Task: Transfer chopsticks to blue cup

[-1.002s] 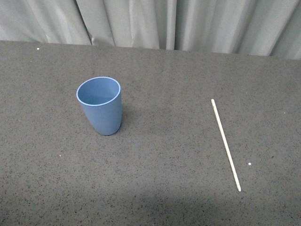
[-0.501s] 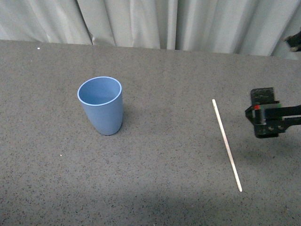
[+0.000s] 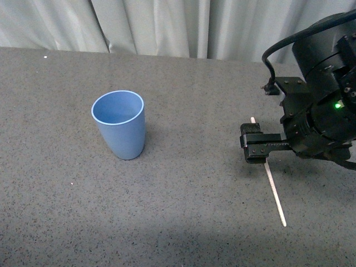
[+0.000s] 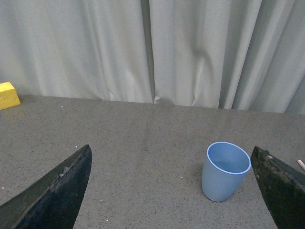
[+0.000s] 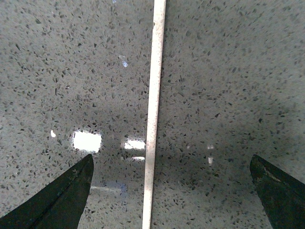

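A speckled dark-grey bench [image 3: 183, 211] runs back to a pale curtain [image 3: 167, 28]. The chopstick [image 3: 275, 197] lies flat right of centre in the front view, slanting toward the lower right, where it lay a second ago. The right tool has moved in: at the right edge of the frame a second ago, it now hangs over the stick's upper part. The right wrist view shows its fingers spread wide either side of the stick, gripping nothing, so the grasp looks lined up but not made. The blue cup [image 3: 119, 125] stands upright and empty, well apart at centre left. The left tool [image 4: 171, 149] gapes wide too, holding nothing
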Available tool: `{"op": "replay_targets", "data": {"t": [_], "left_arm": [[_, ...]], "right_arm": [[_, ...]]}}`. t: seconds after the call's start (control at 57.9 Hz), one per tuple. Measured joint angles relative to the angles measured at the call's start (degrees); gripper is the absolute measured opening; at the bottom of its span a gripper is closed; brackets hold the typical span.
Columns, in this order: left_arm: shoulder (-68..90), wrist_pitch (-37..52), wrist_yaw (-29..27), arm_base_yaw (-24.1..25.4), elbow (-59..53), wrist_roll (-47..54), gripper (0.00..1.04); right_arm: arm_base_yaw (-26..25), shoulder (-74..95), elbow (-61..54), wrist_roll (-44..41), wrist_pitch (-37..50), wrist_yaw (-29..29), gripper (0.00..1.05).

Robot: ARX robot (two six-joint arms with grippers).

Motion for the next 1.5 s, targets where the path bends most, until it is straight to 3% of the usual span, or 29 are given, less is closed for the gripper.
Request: {"op": "replay_targets", "data": {"t": [0.242,0.363,0.57,0.726,0.83,1.02,1.089,1.193,1.504], "left_arm": [[0.0,0.0,0.0,0.0,0.0,0.0,0.98],[0.0,0.0,0.0,0.0,0.0,0.0,0.98],[0.0,0.0,0.0,0.0,0.0,0.0,0.98],[0.0,0.0,0.0,0.0,0.0,0.0,0.98],[0.0,0.0,0.0,0.0,0.0,0.0,0.98],[0.0,0.0,0.0,0.0,0.0,0.0,0.98],[0.0,0.0,0.0,0.0,0.0,0.0,0.98],[0.0,0.0,0.0,0.0,0.0,0.0,0.98],[0.0,0.0,0.0,0.0,0.0,0.0,0.98]], "right_arm": [[0.9,3.7,3.2,0.6,-1.9,0.3,0.55],[1.0,4.1,3.9,0.6,-2.1,0.5,0.32],[0.9,3.7,3.0,0.7,-0.2,0.5,0.01],[0.9,1.3,-1.4,0.5,8.1,0.8,0.01],[2.1,-5.2,-7.4,-0.5,20.5,0.1,0.01],[6.2,-12.9,-11.9,-3.1,48.8,-9.5,0.01],[7.8,-12.4,-11.4,-4.0,55.5,-13.1,0.01],[9.7,-10.7,-9.3,-4.7,60.7,-18.3,0.01],[15.1,-0.9,2.6,-5.2,60.0,-27.7,0.01]]}}
